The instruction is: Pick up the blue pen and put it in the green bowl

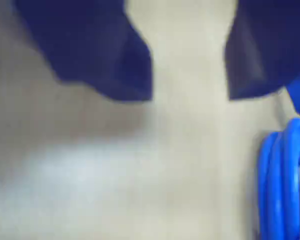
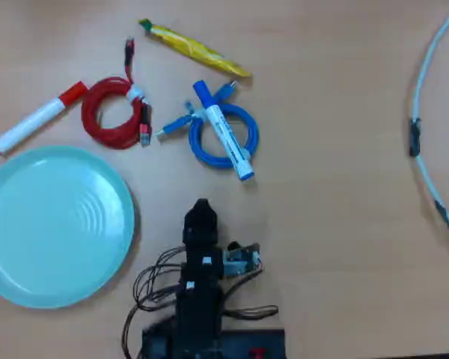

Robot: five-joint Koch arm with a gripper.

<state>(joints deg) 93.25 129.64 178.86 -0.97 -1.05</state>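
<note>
In the overhead view the blue pen (image 2: pixel 224 133), a white marker with a blue cap, lies diagonally across a coiled blue cable (image 2: pixel 200 146) at the top centre. The green bowl (image 2: pixel 54 224), a wide pale dish, sits at the left and holds nothing. My gripper (image 2: pixel 201 206) is below the pen and apart from it, to the right of the bowl. The wrist view shows my gripper (image 1: pixel 187 95) open: two dark blue jaws with bare table between them. The pen is out of the wrist view; only the blue cable (image 1: pixel 282 180) shows at its right edge.
A red-capped white marker (image 2: pixel 36 118) and a coiled red cable (image 2: pixel 114 112) lie above the bowl. A yellow packet (image 2: pixel 196 47) is at the top. A white cable (image 2: pixel 425 127) curves along the right edge. The arm's base and wires (image 2: pixel 202 314) fill the bottom centre.
</note>
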